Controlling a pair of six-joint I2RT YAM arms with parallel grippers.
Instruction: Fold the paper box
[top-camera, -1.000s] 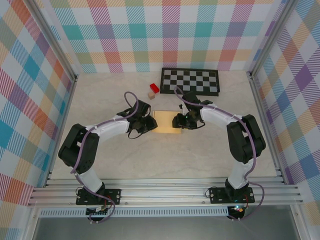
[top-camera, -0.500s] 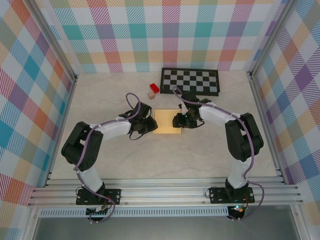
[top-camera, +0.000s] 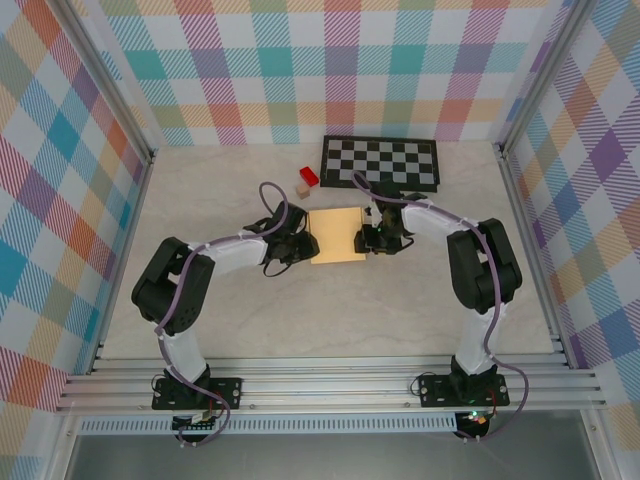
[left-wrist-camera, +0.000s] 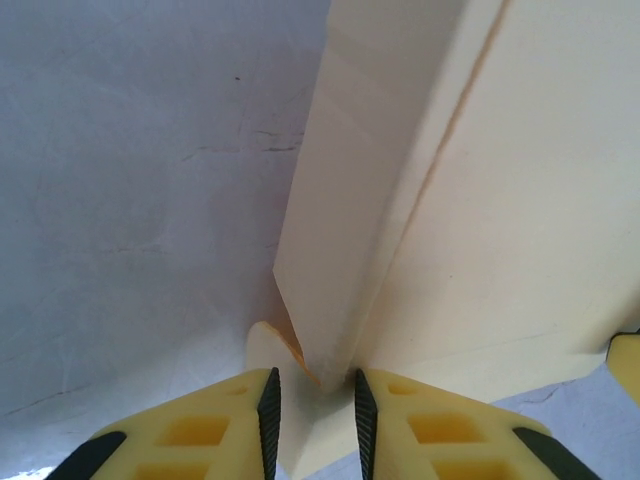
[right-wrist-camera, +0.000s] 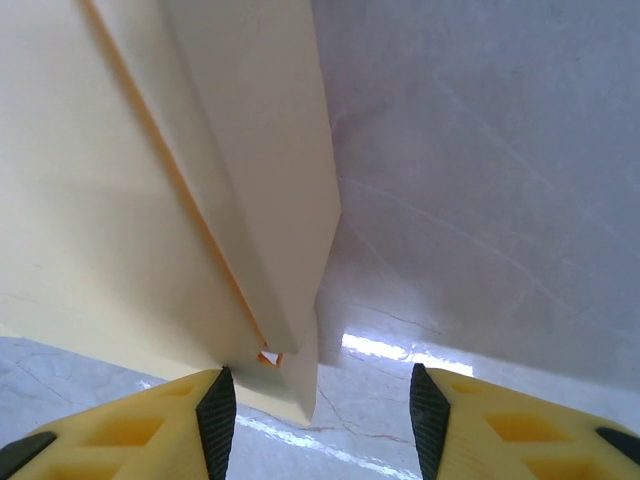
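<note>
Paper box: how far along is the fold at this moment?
Done: the paper box already lies as a flat rectangle with side walls folded up. In hand: the left gripper has its jaws apart around one side wall's end; the right gripper straddles the opposite corner, jaws apart. Left: whether the ends are tucked closed can't be told.

— What closes the space in?
— Three walls in pastel plaid: the back wall (top-camera: 330, 70), the left wall (top-camera: 60, 200) and the right wall (top-camera: 590, 200), with aluminium posts (top-camera: 102, 80) at the back corners.
— And the surface?
— A pale, marble-veined tabletop (top-camera: 330, 320), evenly lit, with two bright streaks of glare in the right wrist view. Aluminium rails (top-camera: 330, 385) run along its near edge. A black-and-white checkerboard mat (top-camera: 379, 162) lies by the back wall.
</note>
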